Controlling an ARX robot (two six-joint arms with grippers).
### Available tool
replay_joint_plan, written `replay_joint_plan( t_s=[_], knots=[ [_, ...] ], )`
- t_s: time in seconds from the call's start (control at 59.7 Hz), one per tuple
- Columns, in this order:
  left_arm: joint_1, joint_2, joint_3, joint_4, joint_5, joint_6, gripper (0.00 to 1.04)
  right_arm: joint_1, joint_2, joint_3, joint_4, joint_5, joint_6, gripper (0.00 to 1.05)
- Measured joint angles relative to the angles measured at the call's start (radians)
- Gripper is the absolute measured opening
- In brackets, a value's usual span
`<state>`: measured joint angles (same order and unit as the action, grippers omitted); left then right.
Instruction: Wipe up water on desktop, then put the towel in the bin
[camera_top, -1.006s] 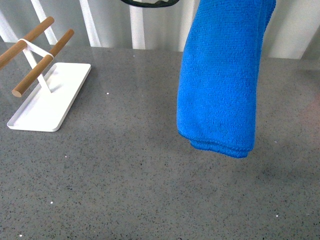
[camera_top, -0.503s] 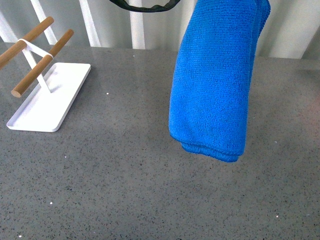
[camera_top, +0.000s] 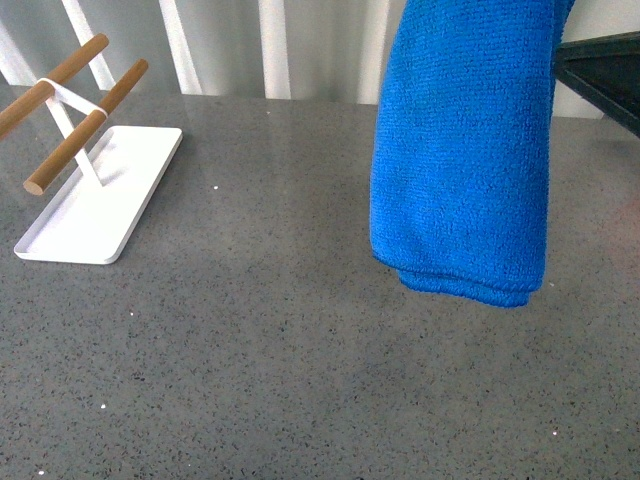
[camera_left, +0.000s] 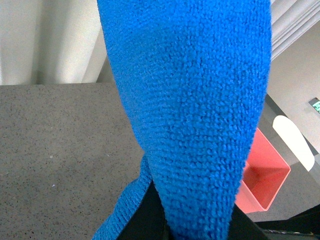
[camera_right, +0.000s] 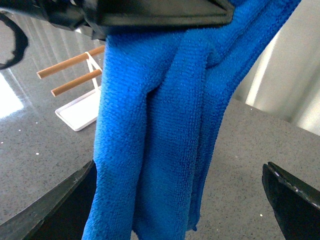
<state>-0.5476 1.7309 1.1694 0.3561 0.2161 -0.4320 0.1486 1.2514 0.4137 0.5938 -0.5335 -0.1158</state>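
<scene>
The towel (camera_top: 462, 150) is clenched in the left fingers (camera_left: 147, 220) and hangs below them, clear of the counter (camera_top: 250, 330). The right fingers (camera_right: 295, 195) are spread apart, one at each side of the hanging folds.

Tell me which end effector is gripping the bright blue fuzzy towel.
The left end effector: it pinches the bright blue fuzzy towel at the top; the right end effector stands open either side of it.
</scene>
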Motion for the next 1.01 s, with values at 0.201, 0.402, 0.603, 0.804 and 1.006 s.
replay_joint_plan(
  t_s=[0.201,0.402,0.603,0.804,1.006],
  knots=[
    [-0.006,0.0,0.003,0.0,0.005,-0.019,0.06,0.038,0.128,0.056,0.069,0.0,-0.002,0.98],
    [-0.003,0.0,0.003,0.004,0.023,-0.037,0.06,0.087,0.2,0.106,0.097,0.0,0.002,0.97],
    [0.001,0.0,0.003,0.006,0.029,-0.049,0.06,0.125,0.211,0.126,0.108,-0.01,0.013,0.68],
    [0.006,0.0,0.0,0.018,0.031,-0.071,0.06,0.124,0.233,0.13,0.143,-0.032,0.038,0.38],
    [0.011,0.0,-0.003,0.018,0.031,-0.071,0.06,0.118,0.237,0.13,0.147,-0.032,0.052,0.09]
  ],
)
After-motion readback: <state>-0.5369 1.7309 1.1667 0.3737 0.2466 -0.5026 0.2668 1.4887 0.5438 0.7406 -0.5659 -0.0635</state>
